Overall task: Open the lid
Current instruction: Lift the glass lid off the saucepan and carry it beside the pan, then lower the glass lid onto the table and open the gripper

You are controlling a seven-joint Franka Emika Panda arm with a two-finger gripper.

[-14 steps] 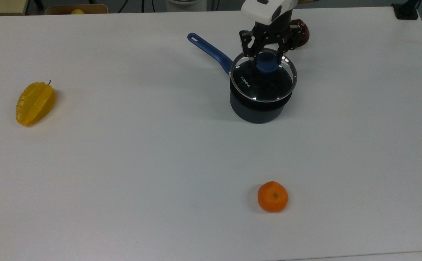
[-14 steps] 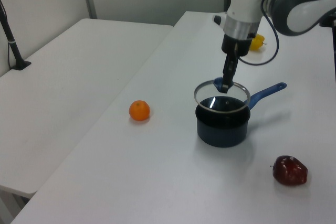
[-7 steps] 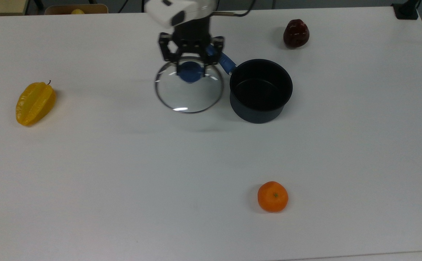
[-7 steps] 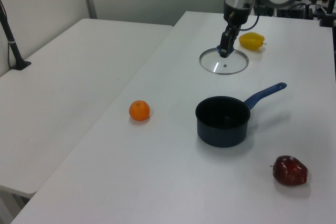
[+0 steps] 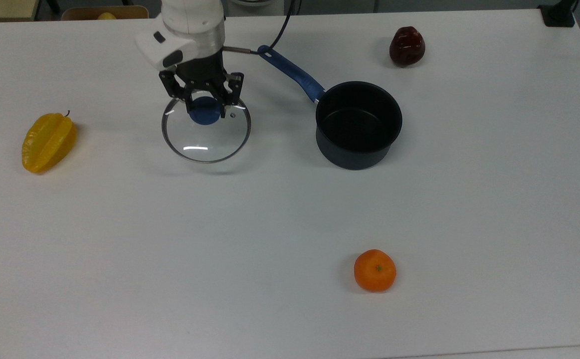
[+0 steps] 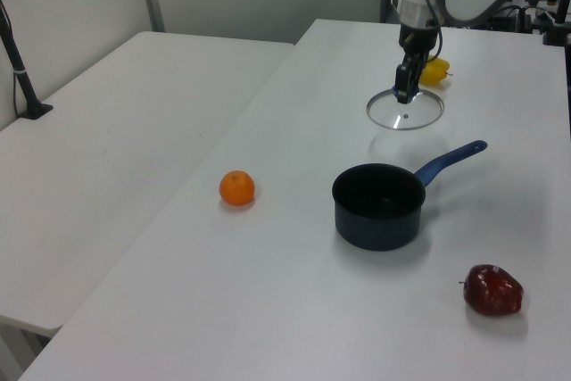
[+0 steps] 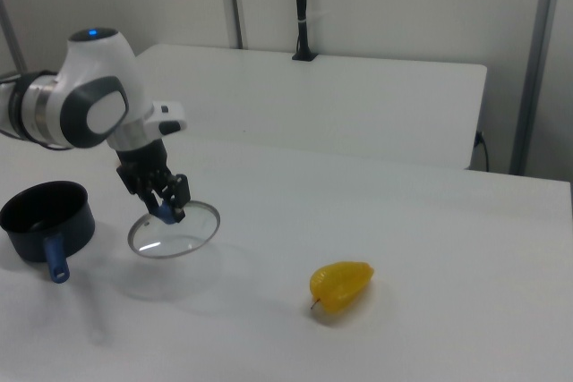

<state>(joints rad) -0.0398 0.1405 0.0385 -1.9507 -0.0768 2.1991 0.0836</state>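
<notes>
1. The lid is off the saucepan and hangs in the air, clamped at its blue knob by the gripper; a shadow falls on the white table under it.
2. In the top view the lid is well apart from the saucepan, toward the top view's left, between the pan and the starfruit.
3. The glass disc is roughly level with its knob up; in the right view it dips slightly away from the fingers, so it is not quite flat.
4. The saucepan is uncovered and its dark inside holds nothing. Its blue handle runs toward the top view's upper left, ending near the arm.
5. The top view shows a small vent hole in the glass beside the knob.
6. The right view shows the gap between lid and table most plainly; the left view puts the lid in front of the starfruit.
7. A tangerine lies near the top view's lower edge, and a dark red apple beyond the pan.
</notes>
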